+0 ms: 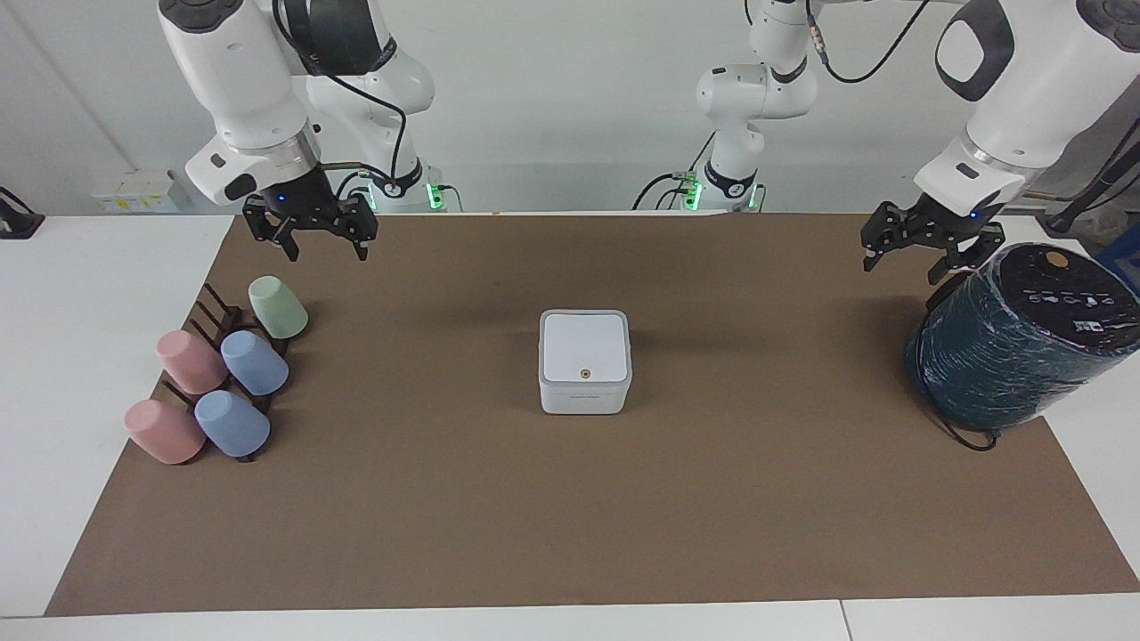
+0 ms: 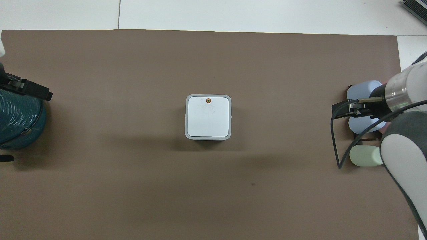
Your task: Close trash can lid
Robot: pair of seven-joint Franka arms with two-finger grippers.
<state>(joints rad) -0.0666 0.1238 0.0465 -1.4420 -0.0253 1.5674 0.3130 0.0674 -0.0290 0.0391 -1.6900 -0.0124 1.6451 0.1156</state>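
Observation:
The white trash can [image 1: 583, 396] stands in the middle of the brown mat. Its lid [image 1: 584, 345] lies flat and shut on top, orange dot upward; it also shows in the overhead view [image 2: 208, 116]. My left gripper [image 1: 926, 260] hangs open and empty in the air over the mat's edge beside the teal cylinder, well apart from the can; it shows at the overhead view's edge [image 2: 31, 90]. My right gripper [image 1: 327, 254] waits open and empty over the mat next to the cup rack; it also shows in the overhead view [image 2: 343, 110].
A large dark teal wrapped cylinder [image 1: 1006, 356] with a black top stands at the left arm's end of the table. A dark rack with several pastel cups [image 1: 223, 383] lies at the right arm's end. The brown mat [image 1: 570, 516] covers the table.

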